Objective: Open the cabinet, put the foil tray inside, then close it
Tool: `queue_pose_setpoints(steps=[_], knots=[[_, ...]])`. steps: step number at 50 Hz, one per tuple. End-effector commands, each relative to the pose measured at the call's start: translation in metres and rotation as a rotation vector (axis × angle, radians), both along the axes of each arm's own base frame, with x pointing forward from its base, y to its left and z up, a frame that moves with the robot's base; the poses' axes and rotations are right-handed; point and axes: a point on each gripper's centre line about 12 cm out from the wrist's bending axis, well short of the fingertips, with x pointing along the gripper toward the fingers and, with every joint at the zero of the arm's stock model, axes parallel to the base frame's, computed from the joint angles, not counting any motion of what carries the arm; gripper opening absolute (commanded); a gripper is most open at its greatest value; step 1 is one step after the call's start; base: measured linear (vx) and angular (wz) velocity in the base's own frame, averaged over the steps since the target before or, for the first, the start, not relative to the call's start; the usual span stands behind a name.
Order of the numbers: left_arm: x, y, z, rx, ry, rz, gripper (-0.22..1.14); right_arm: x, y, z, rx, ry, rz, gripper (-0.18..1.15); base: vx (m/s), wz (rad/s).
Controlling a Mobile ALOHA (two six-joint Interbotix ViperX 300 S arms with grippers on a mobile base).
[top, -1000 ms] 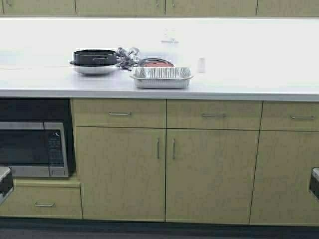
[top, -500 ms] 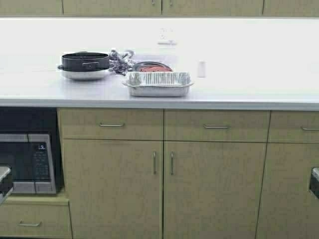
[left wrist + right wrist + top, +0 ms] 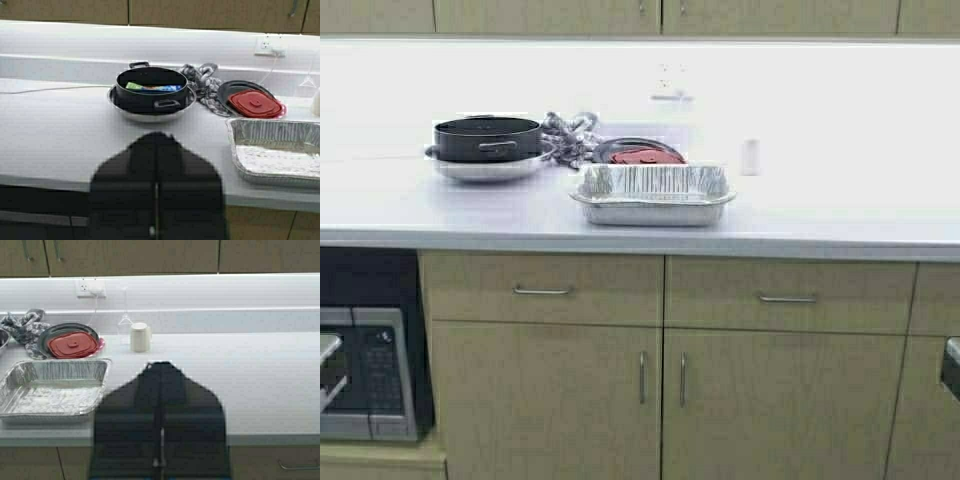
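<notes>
The foil tray (image 3: 653, 195) sits empty on the white counter, close to its front edge; it also shows in the wrist views (image 3: 280, 155) (image 3: 50, 387). Only the bottom strip of the cabinet (image 3: 660, 12) shows above the backsplash, its two doors closed and small handles at the meeting edges. My left gripper (image 3: 328, 365) hangs at the far left, above counter height, and my right gripper (image 3: 951, 368) at the far right. In the wrist views the left gripper (image 3: 157, 136) and the right gripper (image 3: 161, 365) are shut and empty, short of the counter.
Behind the tray stand a black pot in a steel bowl (image 3: 485, 145), a grey cloth (image 3: 568, 133), a dark plate with a red lid (image 3: 642, 153) and a small white cup (image 3: 750, 157). Base cabinets (image 3: 560, 400) and a microwave (image 3: 370, 380) lie under the counter.
The robot has driven forward toward the counter: the whole scene has grown larger and slid down in the high view. Both arms stay parked and shut.
</notes>
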Motion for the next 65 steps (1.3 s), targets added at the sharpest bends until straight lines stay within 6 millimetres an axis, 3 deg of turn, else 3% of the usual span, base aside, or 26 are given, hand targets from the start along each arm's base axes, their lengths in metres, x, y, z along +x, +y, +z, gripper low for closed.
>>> queue_pose_setpoints(steps=[1, 52, 55, 58, 63, 65], knots=[[0.0, 0.0, 0.006, 0.004, -0.02, 0.001, 0.03, 0.001, 0.001, 0.007, -0.001, -0.018, 0.003, 0.06, 0.43, 0.02], [-0.004, 0.0, -0.003, 0.004, -0.008, -0.002, 0.04, 0.01, 0.001, -0.001, -0.012, 0.029, 0.007, 0.09, 0.32, -0.03], [-0.004, -0.001, -0.003, 0.005, -0.014, -0.009, 0.1, 0.01, 0.001, 0.0, -0.009, 0.025, 0.007, 0.2, 0.22, 0.02], [-0.005, -0.005, -0.004, 0.008, -0.016, -0.029, 0.24, 0.009, 0.005, -0.002, -0.006, 0.028, 0.024, 0.45, 0.19, 0.01], [-0.007, -0.023, -0.004, 0.001, -0.02, -0.118, 0.71, 0.007, 0.024, -0.006, 0.007, 0.038, 0.124, 0.98, 0.15, 0.02], [-0.007, -0.032, -0.005, -0.001, -0.015, -0.164, 0.92, 0.006, 0.036, -0.008, 0.008, 0.041, 0.185, 1.11, 0.13, 0.03]])
